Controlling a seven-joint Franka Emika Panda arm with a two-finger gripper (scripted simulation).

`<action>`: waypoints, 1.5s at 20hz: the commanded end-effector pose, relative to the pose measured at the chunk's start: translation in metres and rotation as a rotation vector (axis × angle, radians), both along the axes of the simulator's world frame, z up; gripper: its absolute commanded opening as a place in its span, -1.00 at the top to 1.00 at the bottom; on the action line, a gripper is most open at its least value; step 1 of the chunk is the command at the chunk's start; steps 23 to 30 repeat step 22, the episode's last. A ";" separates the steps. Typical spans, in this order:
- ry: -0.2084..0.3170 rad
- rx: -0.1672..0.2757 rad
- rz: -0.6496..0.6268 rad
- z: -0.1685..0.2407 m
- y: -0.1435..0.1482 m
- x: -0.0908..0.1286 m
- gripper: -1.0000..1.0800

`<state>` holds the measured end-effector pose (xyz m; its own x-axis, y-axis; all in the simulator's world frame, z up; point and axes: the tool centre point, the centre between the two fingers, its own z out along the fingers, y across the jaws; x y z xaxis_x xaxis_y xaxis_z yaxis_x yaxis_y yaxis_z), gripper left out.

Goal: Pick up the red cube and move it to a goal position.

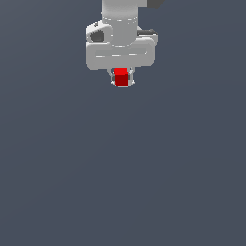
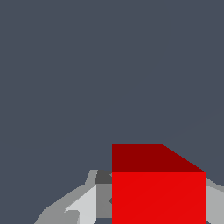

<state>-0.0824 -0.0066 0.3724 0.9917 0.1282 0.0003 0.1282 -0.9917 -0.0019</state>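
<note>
The floor is plain dark grey all over. The gripper (image 1: 122, 79) squeezes the red cube (image 1: 121, 78) by two flat sides. It looks small, hard and light.

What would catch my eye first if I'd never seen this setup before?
The bright red cube, the only colour against a plain grey backdrop, sits near the top of the exterior view. It is pinched in the white gripper of the robot arm just above it. In the wrist view the cube looms large between the pale fingers.
</note>
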 end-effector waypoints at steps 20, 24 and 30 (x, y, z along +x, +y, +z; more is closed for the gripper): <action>0.000 -0.002 -0.001 0.119 -0.034 -0.006 1.00; 0.000 -0.002 -0.001 0.119 -0.034 -0.005 1.00; 0.000 -0.002 -0.001 0.119 -0.034 -0.005 1.00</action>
